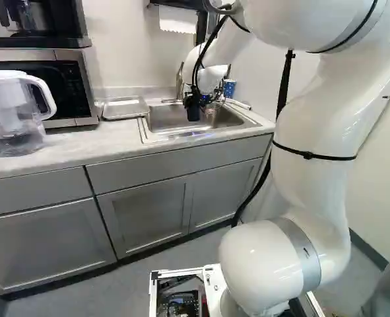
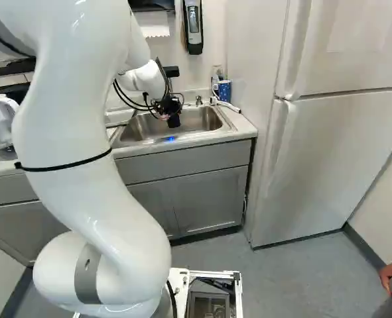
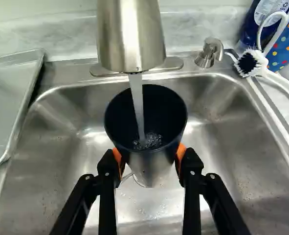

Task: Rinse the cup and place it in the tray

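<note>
Steel surrounds our cup (image 3: 148,169), which we hold over the sink (image 3: 56,156) with its mouth up under the tap (image 3: 130,36). Our claw (image 3: 149,157) is clamped on the cup, one orange pad pressing each side. Water (image 3: 136,100) runs from the tap into the cup and bubbles inside, so we judge that the rinse is under way. We cannot tell how clean the inside is. As we see it, we have yet to pour the water out and set the cup in the tray (image 1: 124,108), beside the sink on the tabletop (image 1: 69,150).
</note>
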You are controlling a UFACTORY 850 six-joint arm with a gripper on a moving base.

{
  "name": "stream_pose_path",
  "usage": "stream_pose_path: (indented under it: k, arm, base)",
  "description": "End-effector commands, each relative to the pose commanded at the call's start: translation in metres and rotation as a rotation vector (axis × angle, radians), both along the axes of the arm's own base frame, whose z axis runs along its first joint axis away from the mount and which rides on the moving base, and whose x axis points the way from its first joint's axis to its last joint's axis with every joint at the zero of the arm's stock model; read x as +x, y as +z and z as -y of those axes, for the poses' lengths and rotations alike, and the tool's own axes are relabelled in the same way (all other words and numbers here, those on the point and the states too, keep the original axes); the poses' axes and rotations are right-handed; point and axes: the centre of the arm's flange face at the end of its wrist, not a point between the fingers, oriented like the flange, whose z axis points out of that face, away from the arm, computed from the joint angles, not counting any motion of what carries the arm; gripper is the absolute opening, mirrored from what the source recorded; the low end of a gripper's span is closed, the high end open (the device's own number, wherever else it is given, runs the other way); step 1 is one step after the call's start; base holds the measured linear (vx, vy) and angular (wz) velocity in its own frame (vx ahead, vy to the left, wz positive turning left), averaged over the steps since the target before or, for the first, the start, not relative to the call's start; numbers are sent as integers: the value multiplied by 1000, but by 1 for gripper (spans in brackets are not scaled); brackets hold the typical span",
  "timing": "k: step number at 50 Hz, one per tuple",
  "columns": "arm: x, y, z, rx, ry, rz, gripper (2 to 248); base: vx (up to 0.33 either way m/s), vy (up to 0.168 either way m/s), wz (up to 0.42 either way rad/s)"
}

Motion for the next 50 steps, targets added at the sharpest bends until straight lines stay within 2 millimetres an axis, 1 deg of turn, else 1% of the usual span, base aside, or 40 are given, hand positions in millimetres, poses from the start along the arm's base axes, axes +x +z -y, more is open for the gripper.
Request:
stream_pose_path:
  k: [50]
  arm:
    - [0, 0, 0, 0, 0, 0, 121]
  base:
    - [0, 0, 0]
